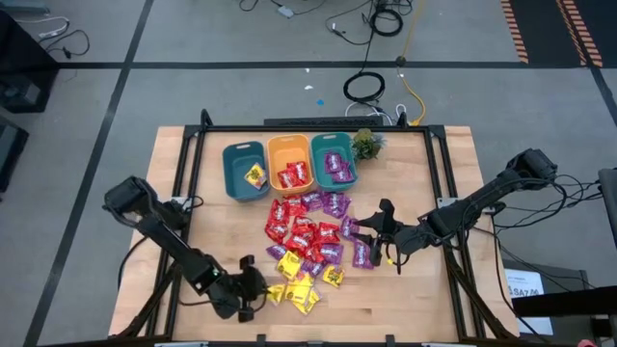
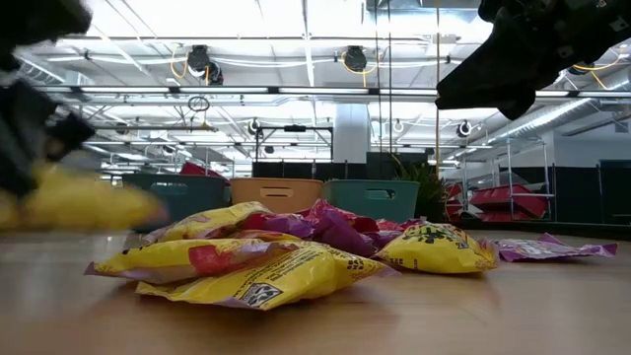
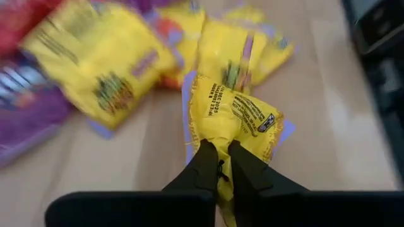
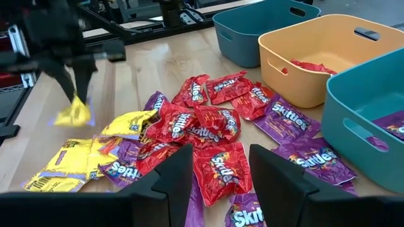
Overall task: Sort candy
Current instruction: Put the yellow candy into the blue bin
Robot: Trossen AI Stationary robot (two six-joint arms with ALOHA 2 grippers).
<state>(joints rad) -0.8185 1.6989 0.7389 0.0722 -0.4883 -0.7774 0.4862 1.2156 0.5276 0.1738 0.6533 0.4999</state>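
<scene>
A pile of red, purple and yellow candy packets [image 1: 310, 236] lies on the wooden table in front of the bins. My left gripper [image 3: 219, 150] is at the pile's near-left corner, shut on one yellow candy packet [image 3: 237, 116]. The right wrist view shows this packet [image 4: 72, 113] hanging under it. More yellow packets [image 1: 301, 289] lie flat on the table beside it. My right gripper [image 4: 218, 180] hovers open above the red and purple packets [image 4: 218, 167] at the pile's right side [image 1: 381, 231], touching nothing. My left gripper pinches the yellow packet by one crumpled end [image 3: 222, 142] between its two fingers. The fingers slant down from the table's near-left side. The packet hangs below the fingertips, lifted clear of the table [image 4: 72, 116].
Three bins stand in a row at the far side: a teal one [image 1: 245, 171] holding a yellow packet, an orange one [image 1: 290, 164] holding red packets, and a teal one [image 1: 334, 159] holding purple packets. A small green plant [image 1: 366, 145] stands to their right. Bare wood lies at the near left.
</scene>
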